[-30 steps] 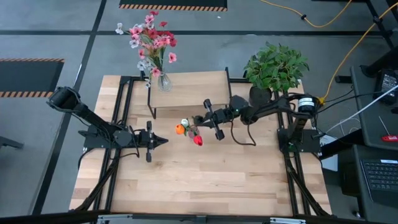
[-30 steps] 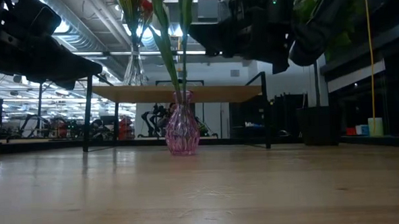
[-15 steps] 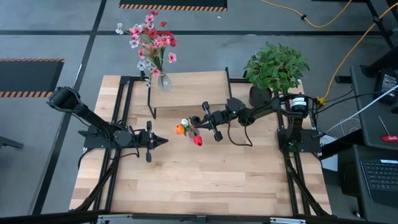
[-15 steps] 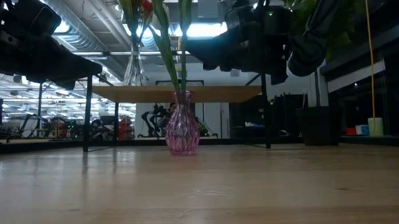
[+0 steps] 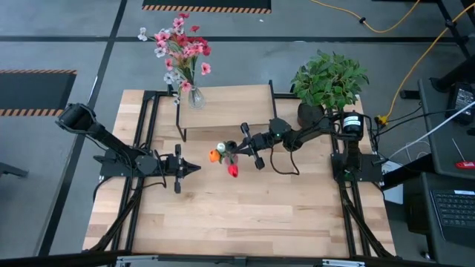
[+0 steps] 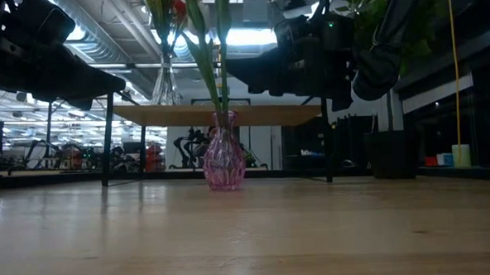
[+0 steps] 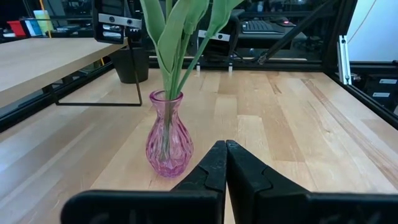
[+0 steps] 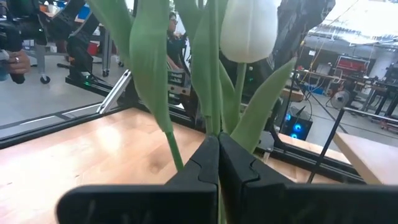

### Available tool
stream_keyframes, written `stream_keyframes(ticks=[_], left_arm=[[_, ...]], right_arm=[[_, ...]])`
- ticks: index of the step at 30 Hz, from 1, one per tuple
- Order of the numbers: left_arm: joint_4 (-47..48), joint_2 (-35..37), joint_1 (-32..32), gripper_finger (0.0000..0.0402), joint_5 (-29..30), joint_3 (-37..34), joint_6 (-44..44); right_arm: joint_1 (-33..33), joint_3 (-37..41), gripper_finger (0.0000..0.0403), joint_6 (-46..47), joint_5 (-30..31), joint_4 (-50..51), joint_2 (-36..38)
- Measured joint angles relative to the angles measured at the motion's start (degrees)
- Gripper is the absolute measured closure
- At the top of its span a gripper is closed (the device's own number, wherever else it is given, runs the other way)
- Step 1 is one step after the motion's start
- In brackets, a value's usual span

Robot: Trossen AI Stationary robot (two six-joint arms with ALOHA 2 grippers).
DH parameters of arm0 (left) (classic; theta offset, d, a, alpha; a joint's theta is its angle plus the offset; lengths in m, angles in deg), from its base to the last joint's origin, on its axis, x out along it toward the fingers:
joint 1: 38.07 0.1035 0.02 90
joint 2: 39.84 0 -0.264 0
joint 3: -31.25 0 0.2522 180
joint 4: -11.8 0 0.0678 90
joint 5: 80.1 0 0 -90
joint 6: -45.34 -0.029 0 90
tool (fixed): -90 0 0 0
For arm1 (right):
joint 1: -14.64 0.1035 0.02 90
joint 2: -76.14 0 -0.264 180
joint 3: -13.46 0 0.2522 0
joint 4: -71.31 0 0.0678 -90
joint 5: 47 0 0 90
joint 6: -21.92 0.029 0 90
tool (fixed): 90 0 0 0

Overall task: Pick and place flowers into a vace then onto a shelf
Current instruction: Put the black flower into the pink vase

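A pink glass vase (image 6: 224,159) stands on the tabletop near the middle, with several green tulip stems (image 7: 177,43) in it. From above I see their orange (image 5: 214,155), white (image 5: 220,147) and red (image 5: 232,170) blooms. My right gripper (image 5: 233,150) reaches level from the table's right to the stems above the vase and is shut on one. My left gripper (image 5: 194,169) is shut and holds nothing, a short way left of the vase (image 7: 168,143). The shelf (image 5: 226,104) stands behind them. My right gripper pinches a thin green stem (image 8: 212,118) between its two fingertips, well above the vase's mouth. The fingers come level from the table's right and lie across the stem. The stem stands about upright, its lower part going down toward the vase; which bloom it bears I cannot tell.
A clear vase (image 5: 194,96) with pink and white flowers (image 5: 182,48) stands on the shelf's left end. A bushy potted plant (image 5: 329,78) stands at the far right corner. The shelf's black frame legs (image 6: 108,139) stand behind the pink vase. Bare tabletop (image 5: 245,215) lies toward the near edge.
My right gripper has sunk a little toward the vase and moved slightly toward the table's left, staying shut. The red bloom has shifted a little toward the near edge. The vase has stayed in place.
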Motion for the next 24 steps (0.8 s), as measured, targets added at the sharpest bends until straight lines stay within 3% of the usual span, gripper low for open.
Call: stream_keyframes(ticks=[24], left_arm=[[0.0, 0.0, 0.0, 0.0396, 0.0, 0.0, 0.0]], right_arm=[[-0.9, 0.0, 0.0388, 0.2, 0.0, 5.0, 0.0]])
